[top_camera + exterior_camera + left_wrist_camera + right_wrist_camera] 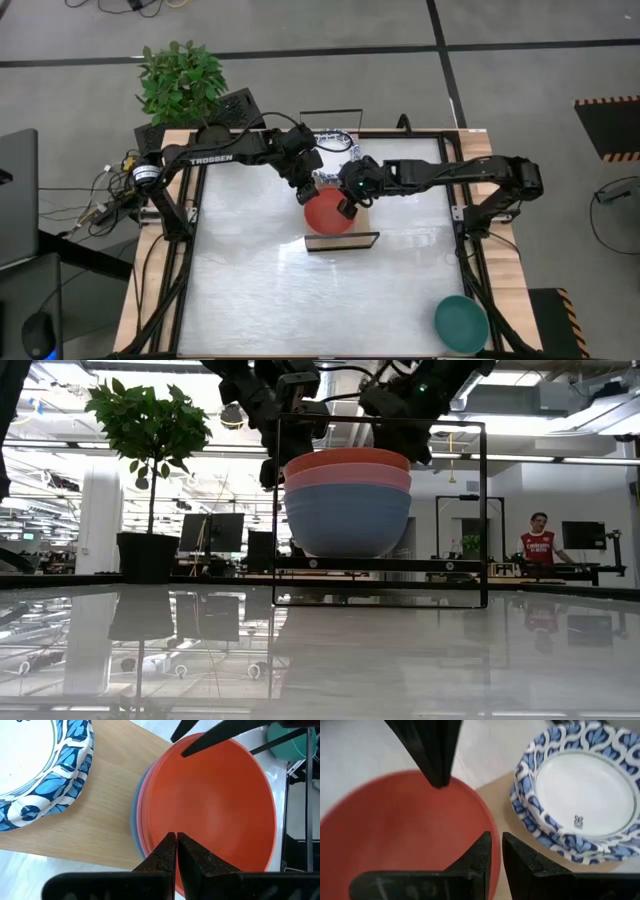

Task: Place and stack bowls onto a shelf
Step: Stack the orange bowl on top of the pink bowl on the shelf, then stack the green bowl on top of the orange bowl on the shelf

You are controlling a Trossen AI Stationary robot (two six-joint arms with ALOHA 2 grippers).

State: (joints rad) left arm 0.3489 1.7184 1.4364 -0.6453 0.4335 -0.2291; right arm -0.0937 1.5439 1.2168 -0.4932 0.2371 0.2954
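A red bowl (328,214) sits nested on a pink bowl (348,478) and a slate-blue bowl (348,520), stacked on the light-wood shelf (380,563). Beside the stack, white bowls with blue patterned rims (585,785) (40,765) rest on the same board (100,820). My left gripper (176,839) is shut, with its tips over the red bowl's far-left rim. My right gripper (496,845) is shut on the bowl's right rim. A dark green bowl (460,322) stands alone on the table's near right. My left gripper comes down from above at the red bowl's rim (150,851); I cannot tell whether its shut tips touch the bowl. My right gripper has the red bowl's rim (495,827) between its two fingers, one inside the bowl and one outside. It comes slanting down from the right. The bowl sits level in the stack.
The shelf's black wire frames (484,510) stand at both short ends, close around the stack. A potted plant (180,80) is at the far left corner. Wooden side rails (500,290) edge the table. Open tabletop (300,300) stretches toward the near edge.
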